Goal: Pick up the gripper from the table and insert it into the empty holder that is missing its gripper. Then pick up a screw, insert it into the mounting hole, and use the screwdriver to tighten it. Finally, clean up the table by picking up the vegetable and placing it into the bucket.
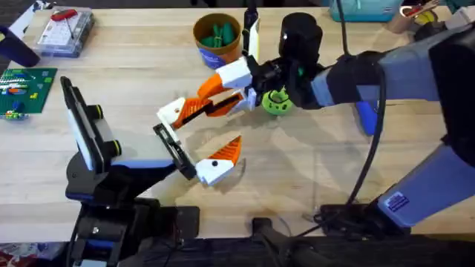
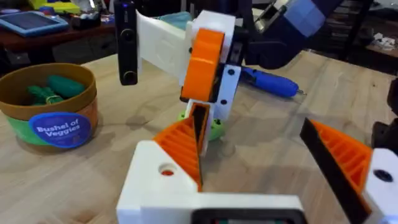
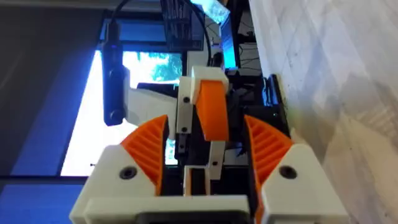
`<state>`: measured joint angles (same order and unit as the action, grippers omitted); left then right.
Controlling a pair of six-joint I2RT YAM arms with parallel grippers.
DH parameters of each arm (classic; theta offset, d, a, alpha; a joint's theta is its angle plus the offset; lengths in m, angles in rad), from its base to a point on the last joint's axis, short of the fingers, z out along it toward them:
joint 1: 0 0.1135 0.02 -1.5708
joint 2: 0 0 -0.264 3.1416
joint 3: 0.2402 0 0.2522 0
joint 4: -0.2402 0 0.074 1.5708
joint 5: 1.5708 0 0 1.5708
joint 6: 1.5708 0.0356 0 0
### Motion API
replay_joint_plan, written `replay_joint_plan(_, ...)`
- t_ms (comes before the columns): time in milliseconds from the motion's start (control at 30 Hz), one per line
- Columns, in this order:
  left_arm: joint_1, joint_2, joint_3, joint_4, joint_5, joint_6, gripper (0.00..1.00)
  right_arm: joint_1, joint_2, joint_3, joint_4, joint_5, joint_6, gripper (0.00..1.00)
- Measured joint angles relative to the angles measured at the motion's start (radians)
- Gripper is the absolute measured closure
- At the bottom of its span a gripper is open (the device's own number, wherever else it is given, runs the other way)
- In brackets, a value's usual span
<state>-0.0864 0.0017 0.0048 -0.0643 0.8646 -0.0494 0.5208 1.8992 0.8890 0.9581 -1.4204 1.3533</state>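
**Right gripper: open above the table, holding nothing**

Right gripper: orange wedges on white blocky bases. It is off the table, its jaws open, with nothing clamped between the orange ribbed pads (image 3: 146, 149). It sits tilted, near the middle of the table, just in front of the bucket (image 1: 197, 30). In the left wrist view one of its fingers hangs just beside one of that arm's own fingers.

Holder (image 1: 172, 147): thin black bar at the wrist end of the left arm, lying low over the table and carrying white finger bases.

Left gripper (image 1: 223, 126): jaws spread well apart, nothing between them but air and the tip of the right gripper's finger.

Vegetable (image 1: 277, 102): lime green and round, on the table under the right arm's wrist, beside the right gripper.

Bucket: tan rim, blue label, upright, with dark green pieces (image 1: 220, 33) inside.

Screwdriver (image 2: 270, 83): blue handle, lying on the table beyond the right gripper.
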Motion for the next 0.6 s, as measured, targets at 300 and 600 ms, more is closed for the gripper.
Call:
replay_joint_plan(300,0.000,0.000,0.000,0.000,0.000,0.000,0.014,0.022,0.000,0.000,-0.001,0.033,0.000,0.670)
replay_joint_plan(600,0.000,0.000,0.000,0.001,-0.002,0.007,0.014,0.027,0.000,-0.002,-0.003,0.051,-0.003,0.992)
